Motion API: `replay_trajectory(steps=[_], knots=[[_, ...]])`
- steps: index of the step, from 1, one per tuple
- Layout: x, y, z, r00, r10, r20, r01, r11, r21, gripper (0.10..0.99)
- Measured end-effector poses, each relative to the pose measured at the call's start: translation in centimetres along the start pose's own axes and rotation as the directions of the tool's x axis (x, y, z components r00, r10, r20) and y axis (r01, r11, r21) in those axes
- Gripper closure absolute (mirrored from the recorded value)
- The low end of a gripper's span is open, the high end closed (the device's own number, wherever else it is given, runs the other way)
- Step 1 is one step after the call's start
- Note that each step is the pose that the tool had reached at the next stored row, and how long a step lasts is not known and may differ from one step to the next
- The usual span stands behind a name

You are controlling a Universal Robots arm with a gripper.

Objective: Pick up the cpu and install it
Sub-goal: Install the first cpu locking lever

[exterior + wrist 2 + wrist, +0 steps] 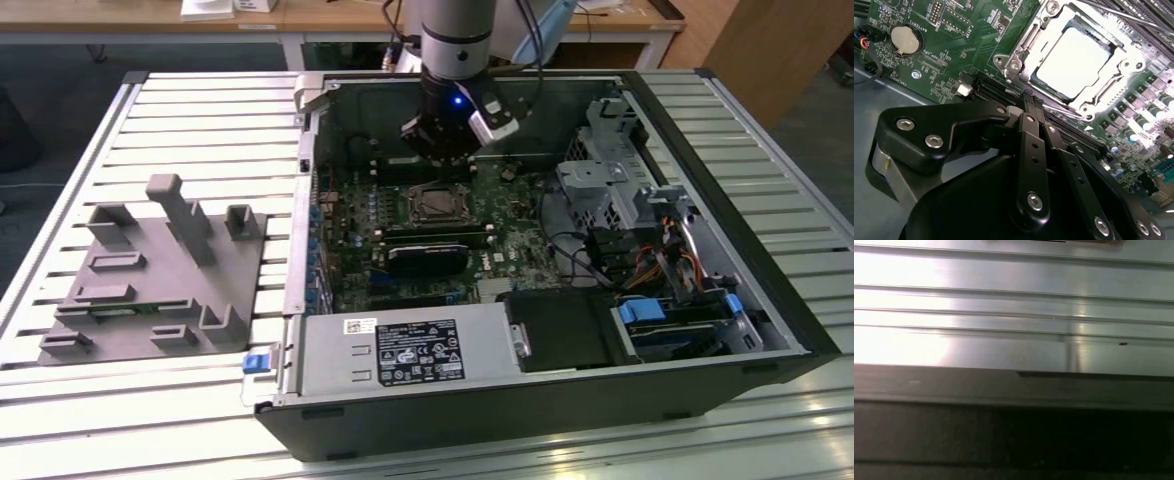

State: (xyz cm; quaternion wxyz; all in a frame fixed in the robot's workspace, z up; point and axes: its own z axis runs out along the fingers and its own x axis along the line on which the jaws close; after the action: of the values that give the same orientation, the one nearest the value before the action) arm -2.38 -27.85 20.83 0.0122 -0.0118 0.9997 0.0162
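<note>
- My end effector (1030, 100) has its two black fingers pressed together at the tips, with nothing between them; I have hold of nothing.
- In the second wrist view those closed tips sit just short of the cpu socket (1074, 60), close above the green motherboard (954, 55).
- The cpu (1074, 57) lies flat inside that socket, its pale lid glaring under light, framed by the silvery metal bracket (1021, 47) around it.
- A round coin cell battery (905, 40) sits on the motherboard, well apart from the socket, on the far side of my end effector's tips from it.
- In the exterior view my end effector (441, 150) hangs inside the open computer case (747, 330), just behind the socket (437, 203) as that camera looks.
- On the near side of the socket from there lies a black rectangular heatsink block (430, 260).
- The power supply (400, 350) fills the case corner nearest that camera, beyond the heatsink from the socket.
- A grey parts fixture (154, 275) stands on the slatted metal counter (80, 400), outside the case towards the exterior view's left.
- The first wrist view looks across bright ribbed metal (1014, 305) above a dark edge (1014, 390).
</note>
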Motion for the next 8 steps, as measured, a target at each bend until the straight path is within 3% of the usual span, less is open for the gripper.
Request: replay_trajectory(steps=[8], knots=[[-0.19, -0.02, 0.77, 1.0000, 0.000, -0.0016, 0.000, 1.0000, 0.000, 0.980]])
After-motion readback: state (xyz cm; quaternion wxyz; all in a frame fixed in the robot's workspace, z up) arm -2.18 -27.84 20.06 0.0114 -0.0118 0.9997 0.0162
